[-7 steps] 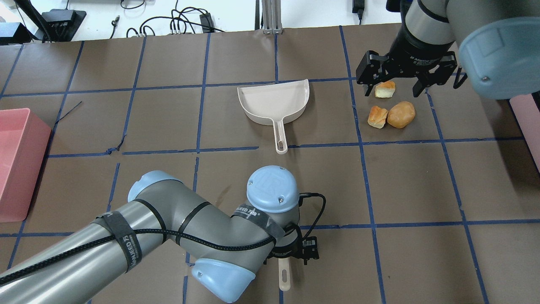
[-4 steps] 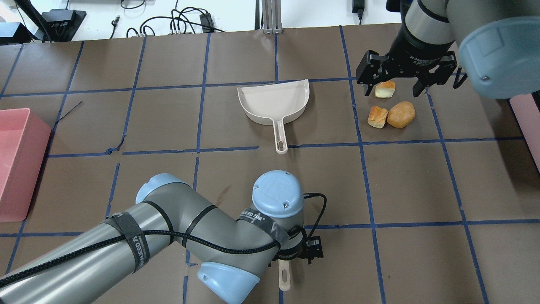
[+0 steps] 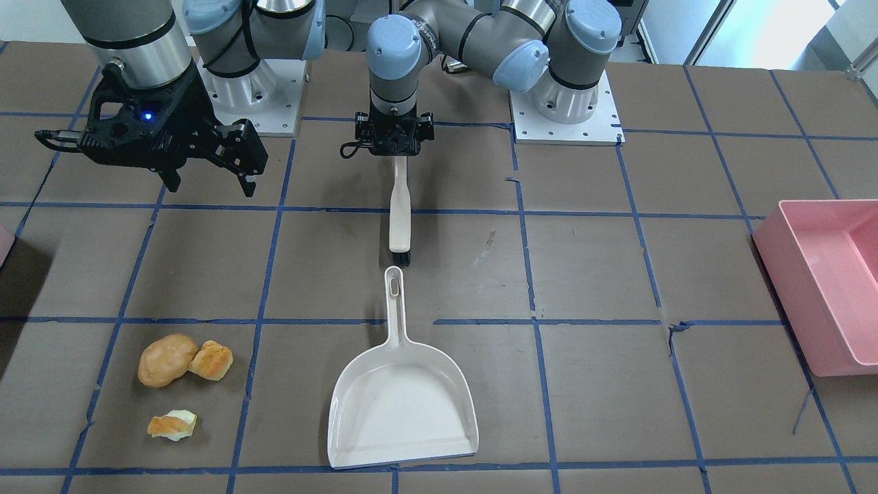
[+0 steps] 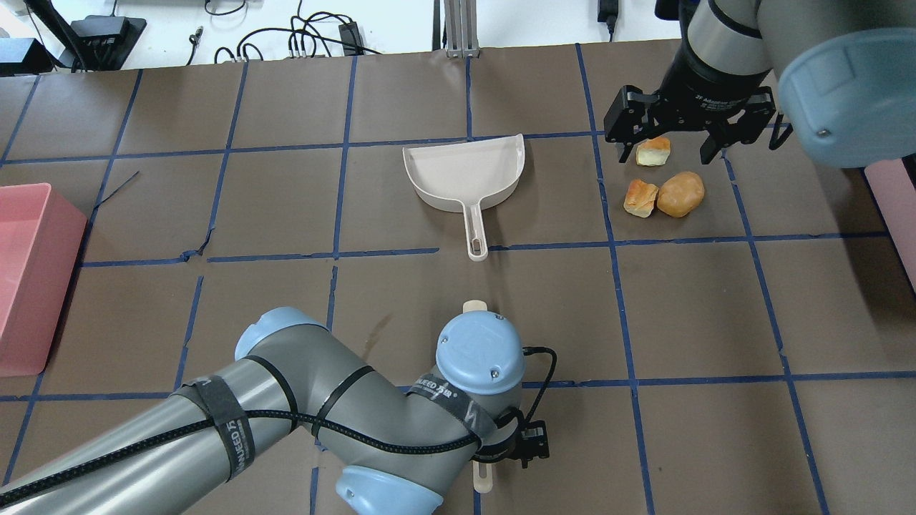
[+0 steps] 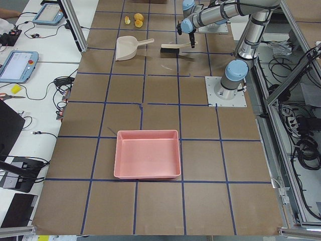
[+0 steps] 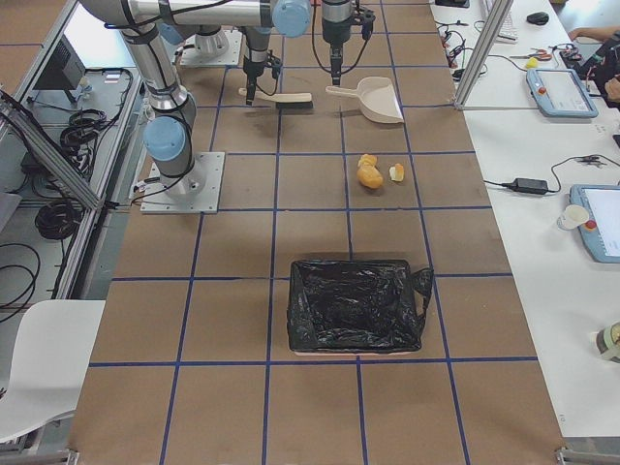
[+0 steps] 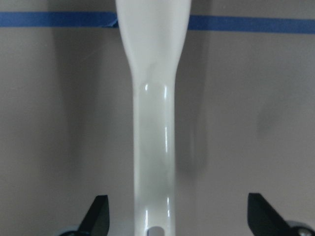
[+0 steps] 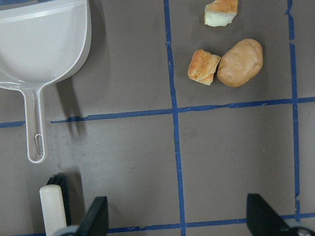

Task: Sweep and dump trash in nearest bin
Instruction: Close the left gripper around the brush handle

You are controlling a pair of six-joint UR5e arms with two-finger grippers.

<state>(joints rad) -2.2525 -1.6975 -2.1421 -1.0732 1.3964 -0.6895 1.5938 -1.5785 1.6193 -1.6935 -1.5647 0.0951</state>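
Between spread left jaws: brush handle, not gripped | trash ahead of spread right jaws

The table is covered with brown sheeting, which is divided into squares by blue tape. In the left side view a white bench is seen along the table's left, and tablets and loose cables are laid on it. An aluminium post is set at its far end. On the right, black cables are bundled on the pale floor. In the right side view a white chair is placed at the near left. A bright, washed-out opening is shown far right in the front view. The scene is lit evenly, and only soft shadows are cast.
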